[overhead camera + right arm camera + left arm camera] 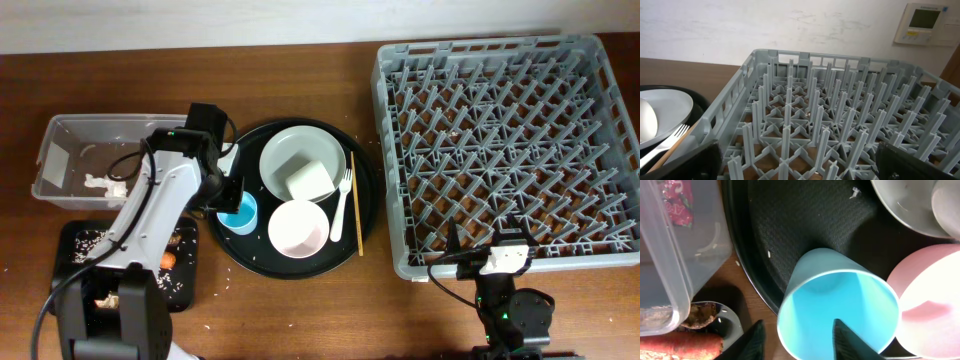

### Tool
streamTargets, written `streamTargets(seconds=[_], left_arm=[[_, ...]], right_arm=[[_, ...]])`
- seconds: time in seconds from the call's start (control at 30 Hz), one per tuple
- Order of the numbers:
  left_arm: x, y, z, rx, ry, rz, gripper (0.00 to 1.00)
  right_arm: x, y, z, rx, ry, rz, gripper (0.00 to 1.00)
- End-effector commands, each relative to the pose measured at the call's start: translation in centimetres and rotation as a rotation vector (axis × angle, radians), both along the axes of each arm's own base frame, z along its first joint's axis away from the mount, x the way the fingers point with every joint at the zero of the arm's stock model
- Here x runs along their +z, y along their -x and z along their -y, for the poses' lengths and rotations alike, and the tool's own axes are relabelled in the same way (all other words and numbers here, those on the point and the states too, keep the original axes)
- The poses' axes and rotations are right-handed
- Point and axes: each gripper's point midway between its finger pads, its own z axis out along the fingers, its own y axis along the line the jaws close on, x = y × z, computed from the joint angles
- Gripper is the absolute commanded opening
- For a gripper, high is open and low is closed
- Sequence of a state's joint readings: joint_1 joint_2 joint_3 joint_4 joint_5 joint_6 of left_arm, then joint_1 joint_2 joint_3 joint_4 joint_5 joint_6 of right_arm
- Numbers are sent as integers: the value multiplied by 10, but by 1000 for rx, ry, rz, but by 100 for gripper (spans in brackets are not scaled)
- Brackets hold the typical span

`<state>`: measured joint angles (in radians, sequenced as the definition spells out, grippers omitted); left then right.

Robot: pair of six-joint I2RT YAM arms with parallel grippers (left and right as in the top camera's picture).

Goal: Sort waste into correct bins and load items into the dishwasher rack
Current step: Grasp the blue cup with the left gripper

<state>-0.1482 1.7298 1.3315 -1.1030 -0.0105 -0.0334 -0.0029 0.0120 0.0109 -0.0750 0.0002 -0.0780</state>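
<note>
My left gripper is open and straddles the rim of the light blue cup on the round black tray. In the left wrist view one finger is inside the cup and one outside, with the gripper not closed on the wall. The white bowl, grey-green plate, cream cup, white fork and wooden stick lie on the same tray. My right gripper is open and empty at the front edge of the grey rack; its fingers frame the pegs.
The clear tub at the left holds white tissue and the red wrapper. The shallow black tray in front of it holds rice scraps, a carrot and a brown lump. The round black tray sits between tub and rack.
</note>
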Motion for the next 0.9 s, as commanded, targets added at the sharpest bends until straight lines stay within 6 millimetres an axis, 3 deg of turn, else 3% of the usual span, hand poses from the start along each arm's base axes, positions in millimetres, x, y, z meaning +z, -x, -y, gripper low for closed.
streamTargets(seconds=[0.0, 0.17, 0.23, 0.3, 0.5, 0.6, 0.67, 0.8, 0.87], left_arm=[[-8, 0, 0, 52, 11, 0, 37], [-27, 4, 0, 81, 13, 1, 33], [-33, 3, 0, 82, 15, 9, 24], [-43, 4, 0, 113, 20, 19, 23], [-45, 4, 0, 114, 20, 23, 17], [-45, 4, 0, 114, 20, 23, 17], [-45, 4, 0, 114, 20, 22, 25], [-47, 6, 0, 114, 19, 16, 24], [-47, 6, -1, 114, 19, 18, 8]], right_arm=[[-2, 0, 1, -7, -7, -4, 99], [-2, 0, 1, -7, -7, -4, 99], [-2, 0, 1, -7, -7, -4, 99], [-2, 0, 1, -7, -7, -4, 99], [-2, 0, 1, -7, -7, -4, 99], [-2, 0, 1, -7, -7, -4, 99], [-2, 0, 1, -7, -7, -4, 99], [-2, 0, 1, -7, -7, -4, 99], [-2, 0, 1, -7, -7, -4, 99]])
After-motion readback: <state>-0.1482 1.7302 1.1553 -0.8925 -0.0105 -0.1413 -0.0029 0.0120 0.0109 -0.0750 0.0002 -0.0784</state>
